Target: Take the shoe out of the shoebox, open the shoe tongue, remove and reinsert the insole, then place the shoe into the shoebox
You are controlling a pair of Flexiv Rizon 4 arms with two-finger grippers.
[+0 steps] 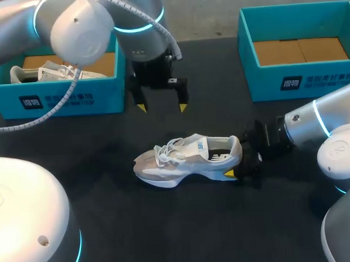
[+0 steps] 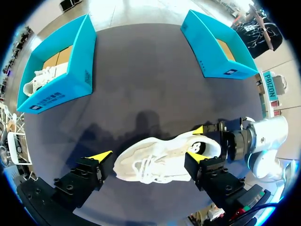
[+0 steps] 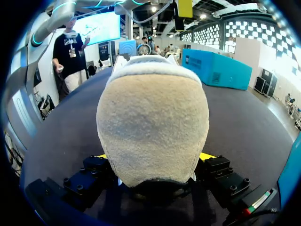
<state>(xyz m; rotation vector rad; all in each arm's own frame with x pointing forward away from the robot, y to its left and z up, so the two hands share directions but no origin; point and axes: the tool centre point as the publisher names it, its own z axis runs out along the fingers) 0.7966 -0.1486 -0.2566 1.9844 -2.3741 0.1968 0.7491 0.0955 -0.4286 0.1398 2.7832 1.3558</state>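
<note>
Head view: the shoe (image 1: 188, 159) is held at the heel on the tabletop (image 1: 168, 225) by the right gripper (image 1: 240, 161); the left gripper (image 1: 161, 107) hangs spread above. Tongue-pulling could twist it loose (shallow grip).

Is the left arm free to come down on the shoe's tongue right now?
Probably yes. The left gripper hangs open above the shoe, nothing lies between them, and the right gripper holds only the heel, leaving the tongue exposed.

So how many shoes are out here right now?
2. The white shoe lies on the table, heel in the right gripper; the second shoe sits in the left shoebox. Box walls may hide more.
</note>
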